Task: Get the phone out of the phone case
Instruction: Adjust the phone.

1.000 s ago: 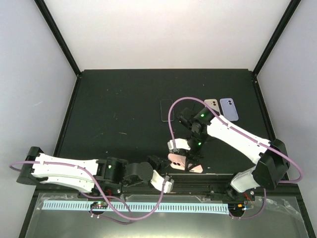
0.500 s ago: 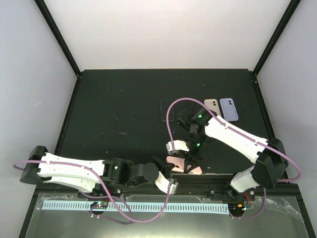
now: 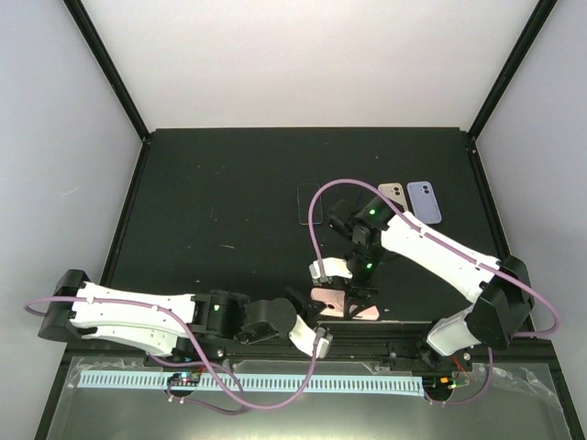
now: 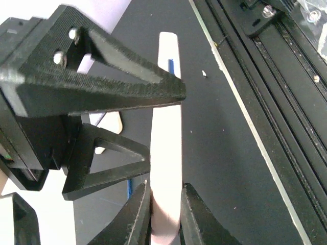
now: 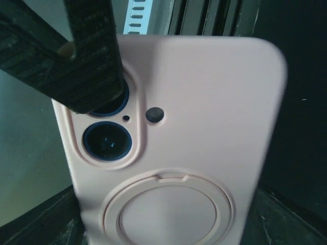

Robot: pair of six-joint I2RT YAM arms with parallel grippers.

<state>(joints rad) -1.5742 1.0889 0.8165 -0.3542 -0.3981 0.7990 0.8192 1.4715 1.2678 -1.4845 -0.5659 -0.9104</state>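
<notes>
Table: black matte table (image 3: 220, 211), seen from above, with a dark rail with a pale strip (image 3: 248, 380) along its near edge.
Task object: pale pink silicone phone case (image 5: 204, 127) with a round fold-out ring (image 5: 173, 214) on its back, at about 5 o'clock from the table's middle, close to the near edge.
Phone: dark-lensed phone (image 5: 108, 140) is seated inside the case. Two lenses and a small flash show through the camera cut-out.
Case attitude: the left wrist view shows it edge-on as a thin pink strip; its back faces the right wrist camera.
Left gripper (image 4: 166, 204): fingers clenched on the near end of the pink case, one black finger pressed to each face.
Right gripper (image 3: 351, 291): comes at the case from 12 o'clock. How its black fingers stand to the case is not clear, so I cannot tell whether it is grasping or released.
Spare items: a beige phone-shaped slab (image 3: 393, 194) and a lavender one (image 3: 424, 202) lie side by side at 2 o'clock, well apart from the grippers.
Clear piece: a transparent rectangular case (image 3: 310, 203) lies flat at 12 o'clock from the pink case.
</notes>
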